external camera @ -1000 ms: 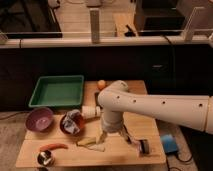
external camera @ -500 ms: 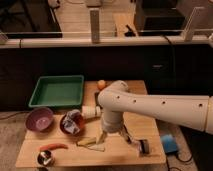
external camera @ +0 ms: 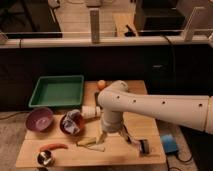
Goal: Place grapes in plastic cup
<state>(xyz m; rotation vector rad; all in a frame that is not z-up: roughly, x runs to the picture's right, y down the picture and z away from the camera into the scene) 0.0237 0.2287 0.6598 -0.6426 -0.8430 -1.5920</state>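
Nothing we can see has changed over the last second. The white arm point(external camera: 150, 107) reaches in from the right edge to the centre of the frame in the same bend as before, and everything on the wooden table point(external camera: 75, 156) sits where it did. The green tray point(external camera: 57, 91) lies at upper left. Below it come the purple bowl point(external camera: 39, 119) and, just to its right, the dark red bowl point(external camera: 71, 123) with something pale crumpled inside. What we take for the plastic cup point(external camera: 90, 111) is a pale tube lying on its side between the red bowl and the arm's elbow. The gripper point(external camera: 106, 136) hangs under the wrist at lower centre, well above the wood beside a yellowish scrap point(external camera: 90, 142). It is open and holds nothing. The grapes are not plainly in view. We judge they are hidden beneath the wrist, and nothing like them shows at the cup. The red chilli point(external camera: 52, 147) at lower left and the orange ball point(external camera: 101, 84) at the table's far edge lie apart from the work. To us the stillness reads as a pause before the pickup, with the move to the cup not yet made.
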